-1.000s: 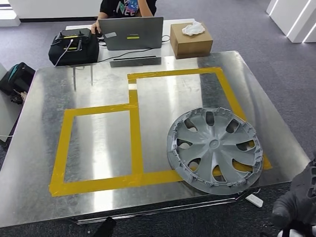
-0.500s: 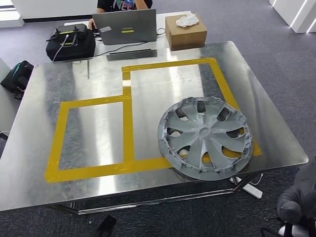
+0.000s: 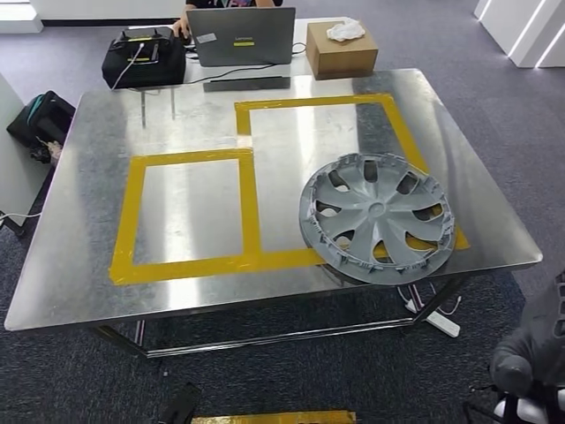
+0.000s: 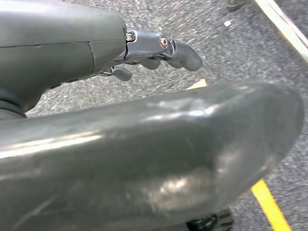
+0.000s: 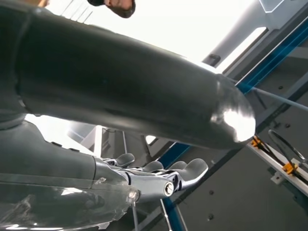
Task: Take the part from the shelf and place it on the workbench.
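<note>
Both hands, left hand (image 4: 152, 53) and right hand (image 5: 160, 175), loosely extended, empty.

Grey speckled carpet (image 3: 520, 132) covers the floor. A white desk (image 3: 303, 55) stands at the top centre of the frame, white wall panels (image 3: 516, 31) angle in at the upper right, and yellow floor tape (image 3: 280, 417) lies at bottom centre.

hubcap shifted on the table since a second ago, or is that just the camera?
No. The hubcap still overlaps the same near right corner of the yellow tape outline; the whole head view shifted, so the camera moved.
</note>
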`<state>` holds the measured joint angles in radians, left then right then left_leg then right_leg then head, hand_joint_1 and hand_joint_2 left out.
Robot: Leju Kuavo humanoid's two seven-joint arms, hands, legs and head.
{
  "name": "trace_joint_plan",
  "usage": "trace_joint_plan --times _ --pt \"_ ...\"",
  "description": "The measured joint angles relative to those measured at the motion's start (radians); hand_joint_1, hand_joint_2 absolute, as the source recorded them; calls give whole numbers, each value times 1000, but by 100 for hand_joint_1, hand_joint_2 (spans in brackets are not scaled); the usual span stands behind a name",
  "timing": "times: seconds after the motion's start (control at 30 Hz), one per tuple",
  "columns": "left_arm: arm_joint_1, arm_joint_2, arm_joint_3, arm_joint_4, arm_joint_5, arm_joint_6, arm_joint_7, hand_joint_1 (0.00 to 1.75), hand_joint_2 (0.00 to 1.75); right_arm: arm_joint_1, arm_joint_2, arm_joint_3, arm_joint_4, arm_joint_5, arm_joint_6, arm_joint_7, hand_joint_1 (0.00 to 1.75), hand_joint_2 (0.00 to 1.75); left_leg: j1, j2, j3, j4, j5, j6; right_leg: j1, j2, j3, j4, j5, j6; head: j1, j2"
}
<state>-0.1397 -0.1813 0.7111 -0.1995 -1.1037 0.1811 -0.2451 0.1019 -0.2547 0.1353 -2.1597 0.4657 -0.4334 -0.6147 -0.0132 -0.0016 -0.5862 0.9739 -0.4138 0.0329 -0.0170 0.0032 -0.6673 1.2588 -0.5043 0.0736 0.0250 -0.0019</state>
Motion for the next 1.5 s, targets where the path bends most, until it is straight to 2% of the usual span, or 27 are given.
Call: trace_joint_plan --times 0.03,0.1,0.17,0.23,0.27,0.37,0.4,0.43,0.5,0.57,0.63,0.7,0.77,0.83,0.9,0.93,0.97,1.0,1.07,1.13,1.17,1.23,1.27,1.33,1.4,1.43,1.5 --pt "0 1 1 0 1 0 0 0 0 -3 0 1 1 0 0 0 0 0 -1 0 -9 1 9 -3 2 0 57 -72 13 -4 0 0" --pt "-2 1 2 -1 2 0 -1 0 0 -9 0 4 2 -1 1 0 0 0 -3 0 -22 3 27 -11 7 1 161 -220 6 -12 -1 0" --pt "-3 2 2 -1 3 0 -2 0 0 -13 0 6 3 -2 2 0 0 0 -3 0 -28 3 44 -21 12 2 189 -278 -6 -19 -2 0" --pt "-2 3 4 -1 3 0 -4 0 0 -14 0 7 5 -5 4 1 0 0 -1 -1 -37 6 45 -33 11 0 172 -280 9 -35 -1 0" --pt "-2 4 4 -1 3 0 -5 0 0 -15 0 8 6 -9 8 2 0 0 0 -1 -46 23 22 -40 9 -2 165 -281 19 -45 -3 0" --pt "-3 4 5 -1 4 0 -9 0 0 -16 0 9 9 -47 34 -4 0 0 7 -1 -99 185 -116 -57 7 -5 129 -281 55 -60 -7 0" --pt "-4 5 5 -1 4 0 -11 0 0 -16 0 9 11 -64 45 -9 0 0 10 -1 -113 245 -144 -61 6 -5 114 -281 66 -59 -7 0" --pt "-5 5 5 -1 5 0 -13 0 0 -16 0 9 13 -77 54 -13 0 0 11 -1 -115 281 -150 -64 6 -5 100 -280 77 -57 -7 0" --pt "-6 6 5 -1 6 0 -16 0 0 -16 0 10 16 -91 66 -17 0 0 14 -1 -64 240 -108 -67 3 -5 74 -279 96 -50 -7 0" --pt "-10 7 5 -2 7 0 -17 0 0 -16 0 10 17 -89 69 -17 0 0 15 -1 35 98 -63 -66 2 -6 58 -278 110 -40 -7 0" --pt "-14 8 5 -2 8 1 -17 0 0 -16 0 10 19 -81 67 -15 0 0 13 -3 94 -2 -59 -60 3 -8 49 -277 125 -28 -6 0" --pt "-14 9 5 -2 11 2 -17 0 0 -14 1 10 22 -76 63 -9 0 0 10 -5 94 -23 -60 -48 3 -9 43 -282 142 -17 -5 0" --pt "-13 9 5 -2 13 2 -17 0 0 -9 2 8 26 -79 62 0 0 0 12 -3 81 -26 -46 -28 2 -8 28 -271 126 -7 -3 0" --pt "-13 9 5 -2 13 2 -17 0 0 -2 2 4 30 -86 61 8 0 0 14 0 66 -28 -30 -10 1 -6 -6 -181 47 0 1 0" --pt "-13 8 5 -2 13 2 -18 0 0 7 2 -1 34 -96 61 16 0 0 11 1 46 -27 -13 -3 1 -6 -41 -38 -35 4 2 0" --pt "-12 8 5 -2 13 2 -20 0 0 12 3 -4 36 -102 61 21 0 0 9 1 35 -26 -5 -2 2 -6 -45 8 -49 5 2 0" --pt "-12 8 5 -2 13 2 -23 0 0 16 3 -8 38 -108 61 26 0 0 8 1 24 -24 4 -2 2 -6 -32 18 -42 4 2 0" --pt "-12 8 5 -2 13 1 -26 0 0 20 4 -12 39 -114 61 31 0 0 7 1 13 -23 12 -3 2 -6 -1 -11 -19 2 2 0" --pt "-12 8 5 -2 11 -1 -30 0 0 24 5 -21 40 -127 63 38 0 0 5 -1 -7 -17 27 -9 4 -6 107 -154 17 -4 3 0" --pt "-12 7 4 -2 8 -1 -30 0 0 28 6 -30 40 -141 67 41 0 0 3 -1 -19 -12 41 -18 7 -5 183 -270 15 -10 2 0" --pt "-12 6 4 -2 6 -1 -30 0 0 32 6 -35 40 -146 69 41 0 0 3 -1 -23 -11 49 -23 9 -4 193 -290 9 -14 2 0" --pt "-11 6 4 -2 5 -1 -29 0 0 39 9 -45 40 -150 75 42 0 0 4 -1 -31 -10 60 -35 9 -3 176 -289 22 -27 3 0" --pt "-10 6 4 -2 5 -1 -29 0 0 40 10 -48 40 -151 79 42 0 0 5 -1 -39 0 45 -42 8 -4 166 -288 32 -36 3 0" --pt "-10 7 4 -2 6 1 -29 0 0 41 14 -51 40 -151 86 41 0 0 7 -1 -68 75 -41 -54 4 -6 140 -289 57 -50 1 0" --pt "-11 8 4 -2 6 2 -29 0 0 43 19 -55 40 -152 89 39 0 0 10 0 -103 210 -139 -63 4 -6 107 -288 83 -55 -1 0" --pt "-11 9 4 -2 6 2 -29 0 0 43 21 -56 40 -152 90 39 0 0 10 0 -110 265 -158 -64 5 -6 89 -288 97 -54 -1 0" --pt "-12 10 4 -2 7 3 -29 0 0 43 25 -60 40 -152 93 39 0 0 10 0 -82 289 -128 -64 5 -6 53 -287 125 -52 -1 0"
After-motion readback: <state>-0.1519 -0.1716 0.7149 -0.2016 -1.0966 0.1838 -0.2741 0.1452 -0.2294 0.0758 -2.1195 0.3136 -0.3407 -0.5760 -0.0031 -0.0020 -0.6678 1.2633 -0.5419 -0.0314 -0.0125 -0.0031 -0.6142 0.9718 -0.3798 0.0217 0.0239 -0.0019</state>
